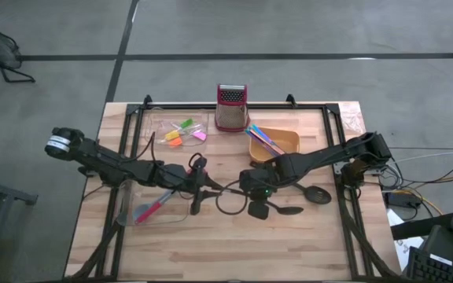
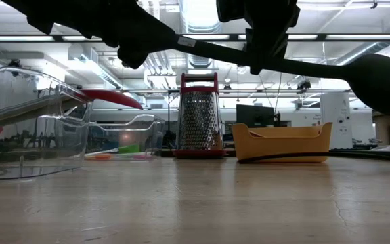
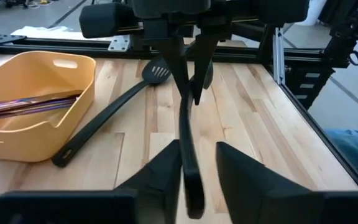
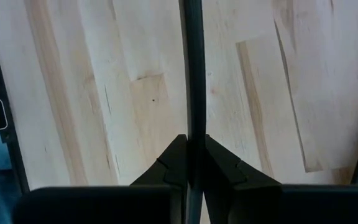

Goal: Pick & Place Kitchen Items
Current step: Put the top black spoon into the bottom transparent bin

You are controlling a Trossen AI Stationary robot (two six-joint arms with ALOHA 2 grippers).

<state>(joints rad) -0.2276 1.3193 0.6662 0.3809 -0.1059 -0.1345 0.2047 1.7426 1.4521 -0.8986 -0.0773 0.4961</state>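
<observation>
A box grater (image 2: pixel 198 115) with a red top and base stands upright near the far edge of the table (image 2: pixel 195 203), about mid-width. Just right of it sits an orange bowl (image 2: pixel 282 142). To the left stand clear plastic trays (image 2: pixel 39 125); a red-headed spoon (image 2: pixel 110 98) juts over the nearer tray's rim, and small coloured blocks (image 2: pixel 117 153) lie in the farther one. Overhead, dark arms cross, and a gripper (image 2: pixel 266 47) clamps a long black spoon (image 2: pixel 357 71) held level
</observation>
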